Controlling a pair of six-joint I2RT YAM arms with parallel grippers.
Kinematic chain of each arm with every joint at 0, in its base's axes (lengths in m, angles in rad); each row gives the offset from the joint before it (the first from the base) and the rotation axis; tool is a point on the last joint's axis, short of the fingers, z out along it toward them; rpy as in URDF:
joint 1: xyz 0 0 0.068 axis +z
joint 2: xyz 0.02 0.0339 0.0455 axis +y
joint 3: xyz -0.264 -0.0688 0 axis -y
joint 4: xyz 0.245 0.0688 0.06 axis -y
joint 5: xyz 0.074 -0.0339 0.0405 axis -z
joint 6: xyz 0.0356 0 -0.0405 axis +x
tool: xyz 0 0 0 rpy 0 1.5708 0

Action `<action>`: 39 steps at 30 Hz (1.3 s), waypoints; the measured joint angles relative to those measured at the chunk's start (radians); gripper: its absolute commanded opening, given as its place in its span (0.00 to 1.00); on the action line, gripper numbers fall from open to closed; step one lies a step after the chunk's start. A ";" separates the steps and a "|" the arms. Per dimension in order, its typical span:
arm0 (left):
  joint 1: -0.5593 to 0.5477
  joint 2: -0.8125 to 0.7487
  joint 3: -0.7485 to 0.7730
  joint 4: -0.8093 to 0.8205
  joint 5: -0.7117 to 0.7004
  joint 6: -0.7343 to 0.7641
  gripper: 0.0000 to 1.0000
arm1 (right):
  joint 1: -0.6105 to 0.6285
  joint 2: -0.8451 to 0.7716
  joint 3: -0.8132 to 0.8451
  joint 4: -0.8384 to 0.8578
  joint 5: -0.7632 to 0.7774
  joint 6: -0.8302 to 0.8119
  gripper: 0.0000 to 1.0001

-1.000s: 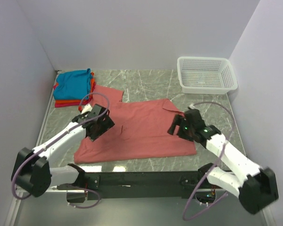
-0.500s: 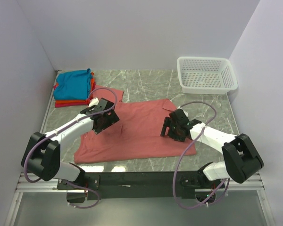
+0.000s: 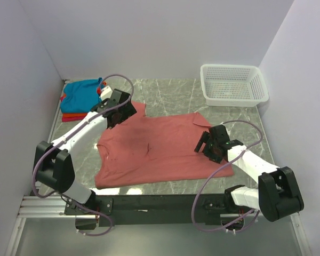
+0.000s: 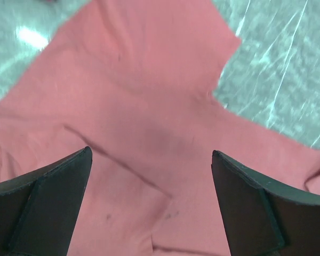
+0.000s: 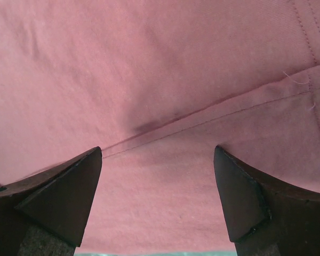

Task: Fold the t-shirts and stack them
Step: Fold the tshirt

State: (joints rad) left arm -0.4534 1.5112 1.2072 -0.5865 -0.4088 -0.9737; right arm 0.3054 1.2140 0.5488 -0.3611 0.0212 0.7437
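**A:** What is lying nearest the arms?

**B:** The pink shirt (image 3: 160, 152) is lying spread flat on the table (image 3: 176, 96). It is soft cloth, and its near hem is running almost straight along the table's near edge. A few shallow wrinkles are showing around the middle.

**A:** And the right gripper?

**B:** The right gripper (image 3: 205, 145) is hanging over the shirt's near right part with its jaws standing wide apart, gripping nothing. In its wrist view, two dark wedge-shaped fingers (image 5: 53, 197) are framing a stitched seam (image 5: 202, 120) that is slanting across the fine weave.

**A:** Is the left gripper holding anything?

**B:** No. The left gripper (image 3: 120, 113) is hovering farther back on the left, over the shirt's far left sleeve, with its jaws spread wide and empty. Past its dark fingers (image 4: 42, 202) the sleeve is showing as a blunt flap, with glossy grey-green veined stone around it.

**A:** Where are the other shirts sitting?

**B:** They are sitting folded in a stack in the far left corner, near the left gripper. The teal shirt (image 3: 81, 92) is lying on top, slightly rumpled. The orange shirt (image 3: 74, 113) and the red shirt (image 3: 69, 118) are showing as thin edges beneath it.

**A:** Anything on the far right?

**B:** A white rectangular basket (image 3: 234, 100) of plastic mesh is standing there, well apart from the shirts.
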 measured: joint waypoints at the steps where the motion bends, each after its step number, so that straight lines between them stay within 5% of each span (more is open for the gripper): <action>1: 0.008 0.013 0.017 0.000 -0.001 0.010 0.99 | -0.007 -0.005 0.000 -0.010 -0.003 -0.014 0.92; 12: 0.142 0.438 0.425 -0.057 -0.045 0.126 0.98 | -0.011 -0.163 0.076 -0.169 0.003 -0.112 0.93; 21: 0.193 0.809 0.819 -0.127 -0.110 0.194 0.82 | -0.011 -0.317 0.118 -0.202 0.017 -0.132 0.93; 39: 0.215 0.986 0.961 -0.114 -0.152 0.253 0.63 | -0.011 -0.388 0.079 -0.255 0.043 -0.115 0.93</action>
State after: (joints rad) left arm -0.2386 2.4969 2.1685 -0.7006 -0.5610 -0.7208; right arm 0.2943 0.8265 0.6277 -0.6159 0.0643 0.6285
